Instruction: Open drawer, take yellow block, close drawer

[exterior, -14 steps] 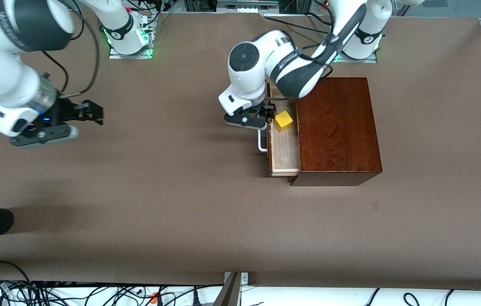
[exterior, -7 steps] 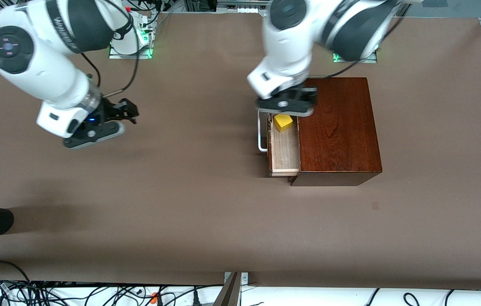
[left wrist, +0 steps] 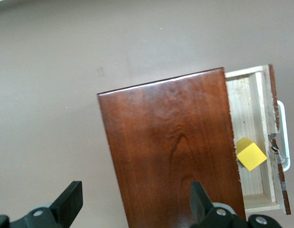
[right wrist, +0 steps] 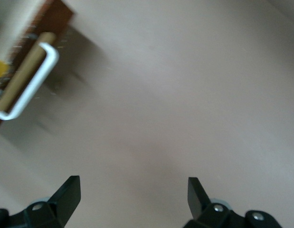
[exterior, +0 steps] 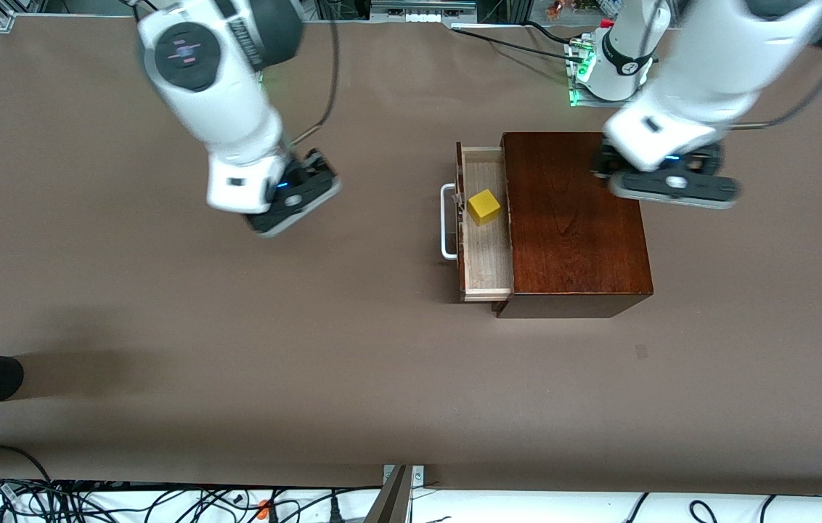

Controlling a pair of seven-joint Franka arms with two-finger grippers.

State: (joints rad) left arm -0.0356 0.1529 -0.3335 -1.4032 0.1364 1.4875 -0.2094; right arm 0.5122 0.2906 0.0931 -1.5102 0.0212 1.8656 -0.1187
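The drawer [exterior: 485,225] stands pulled out of the wooden box [exterior: 574,218], its pale inside showing, and the white handle [exterior: 446,221] faces the right arm's end of the table. So the opening looks done and the taking is the step in hand. The yellow block [exterior: 484,206] sits on the drawer floor, in the part of the drawer farther from the front camera, close to the front wall that carries the handle, and nothing touches it.

The left gripper [exterior: 669,185] hangs over the box top, at the edge toward the left arm's end of the table; its wrist view shows the two fingers [left wrist: 68,202] spread wide with nothing between them. The right gripper [exterior: 293,197] is over bare table [exterior: 237,327], well apart from the drawer, fingers [right wrist: 66,194] apart and empty too; its camera catches the handle at an edge of its view.

Neither arm is on the block yet. My read: whichever goes in has to come over the open drawer, drop straight down between the drawer walls and the box's edge, and close on the cube's flat sides. It's a tight slot, so the fingers may clip the drawer's front wall or the lip of the box.
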